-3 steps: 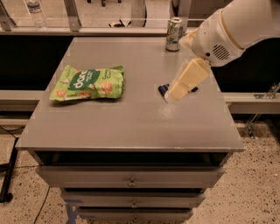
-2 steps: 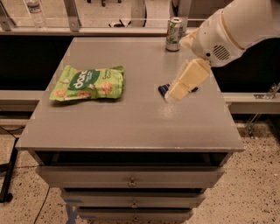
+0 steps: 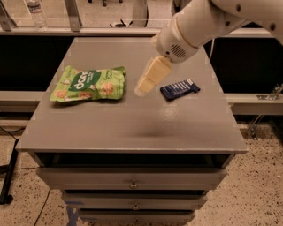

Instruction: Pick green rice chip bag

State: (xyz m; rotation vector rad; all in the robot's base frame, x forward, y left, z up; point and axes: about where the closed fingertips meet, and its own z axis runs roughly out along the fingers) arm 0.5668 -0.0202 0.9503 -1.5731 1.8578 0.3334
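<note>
One green rice chip bag [image 3: 88, 84] is lying flat on the grey counter [image 3: 132, 145], on its left half, about midway between the far and near edges. One dark blue wrapped bar [image 3: 180, 89] is lying right of centre with white stripes showing on its wrapper, well apart from the bag. One white arm [image 3: 199, 26] is reaching in from the upper right. Its single cream-coloured pincer [image 3: 143, 87] is hanging over the counter between the bag and the bar, slanting down and to the left. It is sitting near the bag's right edge and touching neither item. From this angle I cannot tell whether the pincer is open or closed.

The bag is showing as a crinkly light-green pouch, the largest item on the counter, with its long side running left to right. One dark green oval logo with white letters is sitting slightly tilted on its upper middle. Pictures of round orange-tan chips are showing below and beside the logo. The surface is puckering and catching the light, and the outer edges are looking flattened and sealed.

Three drawer fronts [image 3: 132, 178] are stacking under the counter, each carrying a small knob. One clear bottle [image 3: 35, 11] is standing beyond the counter's far left corner.
</note>
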